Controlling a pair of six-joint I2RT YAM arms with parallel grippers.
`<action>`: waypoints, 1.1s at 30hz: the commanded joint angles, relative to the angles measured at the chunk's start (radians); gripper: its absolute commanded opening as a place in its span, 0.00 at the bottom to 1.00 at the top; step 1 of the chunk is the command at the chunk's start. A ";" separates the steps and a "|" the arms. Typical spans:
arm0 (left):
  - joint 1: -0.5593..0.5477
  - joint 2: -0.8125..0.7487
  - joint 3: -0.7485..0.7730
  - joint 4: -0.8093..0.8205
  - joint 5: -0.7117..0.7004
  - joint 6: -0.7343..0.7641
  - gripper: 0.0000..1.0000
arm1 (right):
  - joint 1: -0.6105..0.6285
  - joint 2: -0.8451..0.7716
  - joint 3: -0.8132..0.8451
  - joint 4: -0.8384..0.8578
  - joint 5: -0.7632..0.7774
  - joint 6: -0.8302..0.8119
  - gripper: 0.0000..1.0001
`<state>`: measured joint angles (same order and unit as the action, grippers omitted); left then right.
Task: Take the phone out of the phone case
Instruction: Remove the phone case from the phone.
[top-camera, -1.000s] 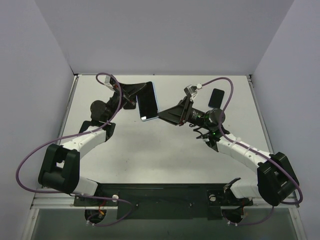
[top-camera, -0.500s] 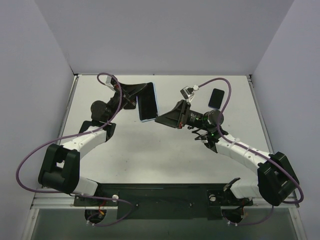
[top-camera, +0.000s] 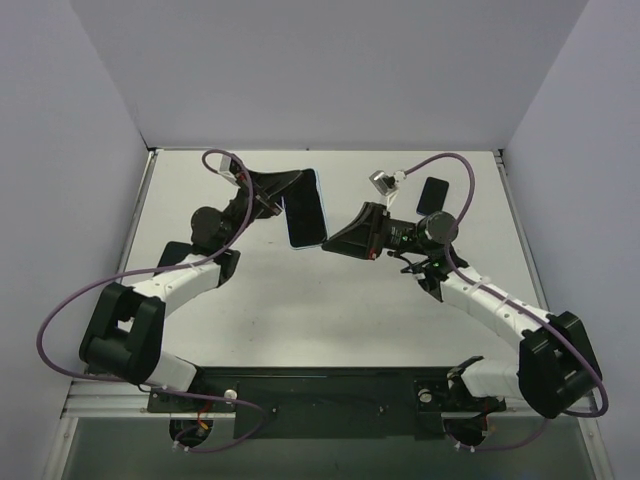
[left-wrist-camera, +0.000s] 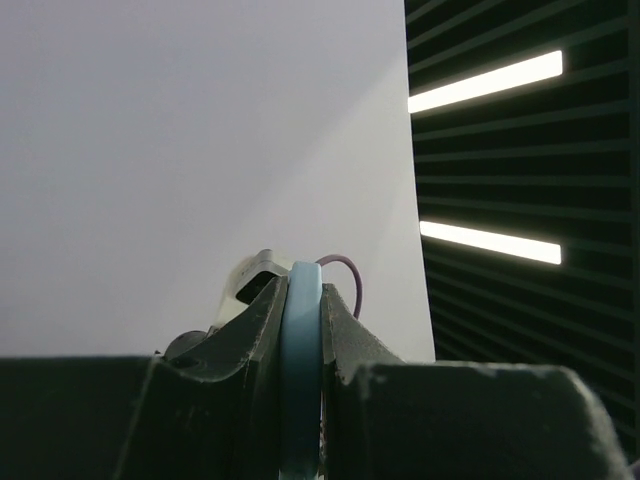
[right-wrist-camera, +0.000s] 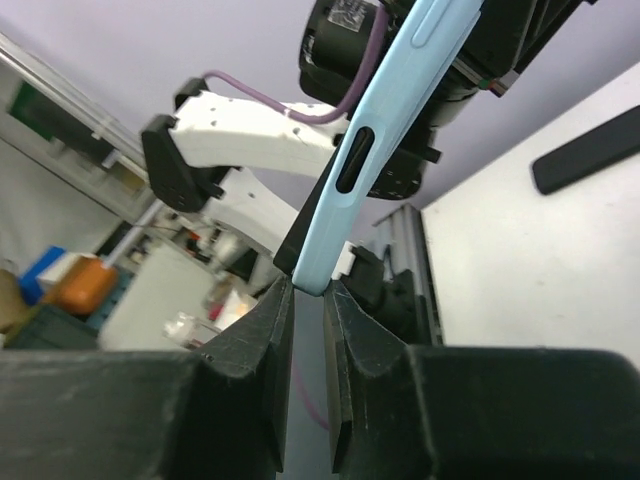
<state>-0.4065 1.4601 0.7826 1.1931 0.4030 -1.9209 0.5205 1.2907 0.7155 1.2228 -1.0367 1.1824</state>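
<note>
The left fingers (left-wrist-camera: 245, 345) clamp one edge of the light blue phone case (left-wrist-camera: 300, 340), holding it above the tabletop (top-camera: 330, 310) with the phone (top-camera: 305, 208) still inside. The right fingers (right-wrist-camera: 250, 370), nearly closed, pinch the case's lower corner. A second dark phone (top-camera: 434, 195) lies at the far right of the tabletop

No text, brand, number or sign can be read in any of the views. The only candidate is a small pale sticker (right-wrist-camera: 348, 14) on the dark arm housing at the top edge of the right wrist view. It carries dark print, but the print is too small and blurred to make out.
</note>
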 joint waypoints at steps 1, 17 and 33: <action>-0.037 -0.041 0.037 0.316 0.005 -0.336 0.00 | -0.022 -0.063 0.004 -0.313 -0.019 -0.372 0.00; -0.166 0.009 0.130 0.330 0.048 -0.320 0.00 | -0.050 0.019 0.101 -0.605 0.386 -0.337 0.00; -0.193 0.017 0.109 0.266 0.054 -0.285 0.00 | 0.007 0.039 0.172 -0.749 0.707 -0.292 0.00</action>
<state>-0.4625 1.5394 0.8387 1.1416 0.2497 -1.7439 0.4919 1.3418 0.7677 0.6941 -0.7597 1.1046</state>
